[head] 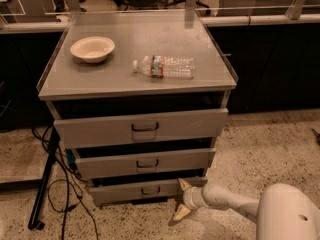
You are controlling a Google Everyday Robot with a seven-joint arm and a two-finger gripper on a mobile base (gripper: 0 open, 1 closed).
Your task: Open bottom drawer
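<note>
The bottom drawer (pixel 131 191) is the lowest, narrowest grey front of the cabinet, with a small dark loop handle (pixel 150 190) at its centre. It stands out a little from the cabinet, and a dark gap shows above it. My gripper (pixel 182 199) is on the floor side, at the right end of this drawer front. It is open, with one pale finger (pixel 184 185) up by the drawer's right corner and the other (pixel 179 212) down near the floor. It holds nothing. My white arm (pixel 230 201) reaches in from the lower right.
The middle drawer (pixel 145 163) and the top drawer (pixel 142 127) above it are also slightly out. A cream bowl (pixel 92 49) and a lying plastic bottle (pixel 165 66) are on the cabinet top. Black cables and a stand leg (pixel 45 179) lie left of the cabinet. Dark counters stand behind it.
</note>
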